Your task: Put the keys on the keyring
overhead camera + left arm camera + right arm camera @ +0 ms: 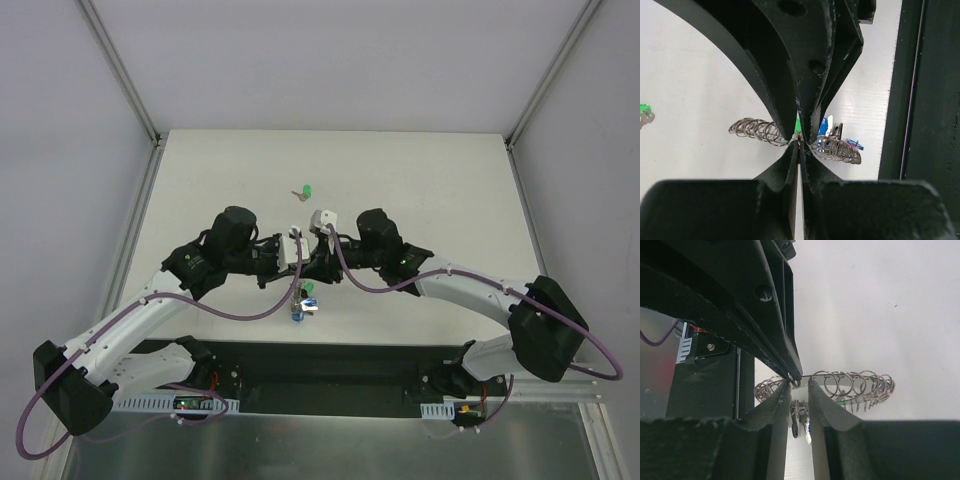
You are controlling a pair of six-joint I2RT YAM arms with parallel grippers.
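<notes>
Metal keyring (850,382), rim pinched in left tool (799,150); right tool (800,390) slightly spread astride it.

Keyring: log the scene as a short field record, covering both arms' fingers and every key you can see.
keyring: between the two arms, gripped at its rim
left fingers: shut on the keyring's rim
right fingers: apart, straddling the rim from the opposite side
blue keys: among the ring's wire loops
loose green key: lying on the table, apart from the ring, beyond both arms
task: not finished
</notes>
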